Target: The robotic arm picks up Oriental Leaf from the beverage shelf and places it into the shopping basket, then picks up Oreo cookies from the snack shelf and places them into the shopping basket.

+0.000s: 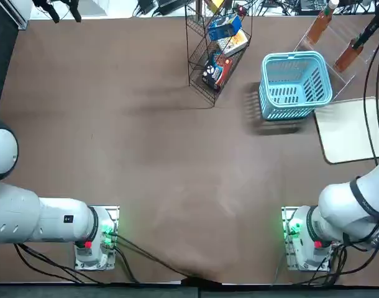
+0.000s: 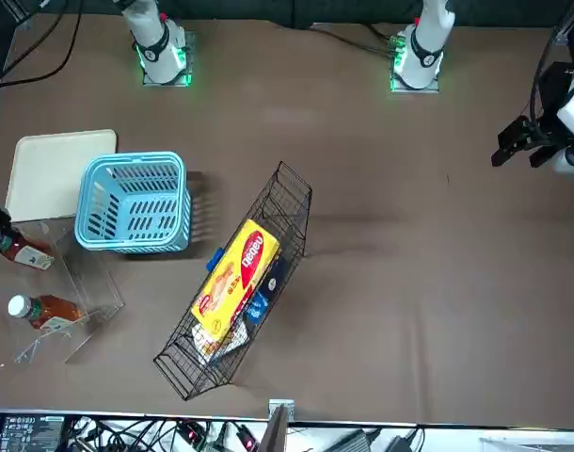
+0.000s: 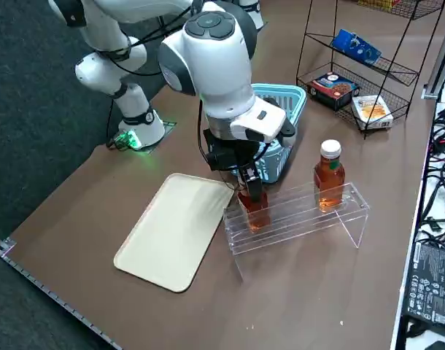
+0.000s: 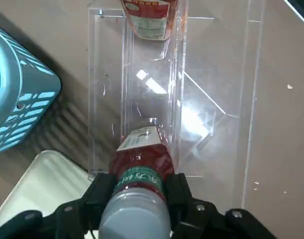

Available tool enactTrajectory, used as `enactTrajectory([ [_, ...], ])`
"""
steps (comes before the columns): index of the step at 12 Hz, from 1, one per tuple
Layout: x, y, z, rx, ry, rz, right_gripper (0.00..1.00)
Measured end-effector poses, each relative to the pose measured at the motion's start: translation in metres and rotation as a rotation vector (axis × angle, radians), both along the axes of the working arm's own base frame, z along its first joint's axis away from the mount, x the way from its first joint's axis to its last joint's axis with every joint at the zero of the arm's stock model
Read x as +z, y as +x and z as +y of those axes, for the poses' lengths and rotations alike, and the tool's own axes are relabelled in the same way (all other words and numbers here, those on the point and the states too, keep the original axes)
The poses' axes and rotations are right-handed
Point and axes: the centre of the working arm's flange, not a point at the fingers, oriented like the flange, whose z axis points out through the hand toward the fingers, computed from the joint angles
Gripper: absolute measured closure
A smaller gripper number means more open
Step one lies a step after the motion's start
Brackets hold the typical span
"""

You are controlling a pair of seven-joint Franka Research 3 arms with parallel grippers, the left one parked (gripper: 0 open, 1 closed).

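Note:
My right gripper (image 3: 250,184) reaches down onto the clear beverage shelf (image 3: 303,213), its fingers (image 4: 103,193) shut on the neck of an Oriental Leaf bottle (image 4: 142,162) that stands on the lower step. The top view shows the gripper (image 1: 368,36) over that bottle (image 1: 349,57) at the far right. A second amber bottle (image 3: 329,175) stands further along the shelf. The turquoise shopping basket (image 3: 299,96) sits just behind the arm, beside the shelf. The blue Oreo cookies pack (image 3: 357,46) lies on an upper tier of the black wire snack shelf (image 3: 310,44).
A cream tray (image 3: 175,230) lies flat on the table next to the beverage shelf and basket. The snack shelf also holds a yellow pack (image 2: 240,268) and a dark red-blue pack (image 3: 335,85). Cables and equipment line the table's far edge.

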Motion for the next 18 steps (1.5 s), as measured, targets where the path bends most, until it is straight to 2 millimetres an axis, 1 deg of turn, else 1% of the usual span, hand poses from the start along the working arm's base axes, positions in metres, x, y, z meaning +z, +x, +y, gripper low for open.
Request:
enactTrajectory([
  [2, 0.004, 0.000, 0.001, 0.002, -0.001, -0.005, 0.43],
  [3, 0.010, 0.000, 0.003, 0.003, -0.002, -0.008, 0.43],
  [4, 0.020, -0.002, 0.004, 0.005, -0.003, -0.012, 0.43],
  [5, 0.033, -0.003, 0.007, 0.008, -0.003, -0.014, 0.43],
  [7, 0.067, -0.010, 0.014, 0.014, -0.004, -0.021, 0.43],
  [9, 0.102, -0.021, 0.023, 0.012, -0.004, -0.024, 0.43],
  [11, 0.130, -0.033, 0.038, -0.012, 0.004, -0.010, 0.43],
  [13, 0.149, -0.042, 0.062, -0.086, 0.017, 0.026, 0.43],
  [17, 0.172, -0.052, 0.122, -0.305, 0.023, 0.091, 0.43],
  [18, 0.178, -0.058, 0.157, -0.417, 0.012, 0.109, 0.43],
])
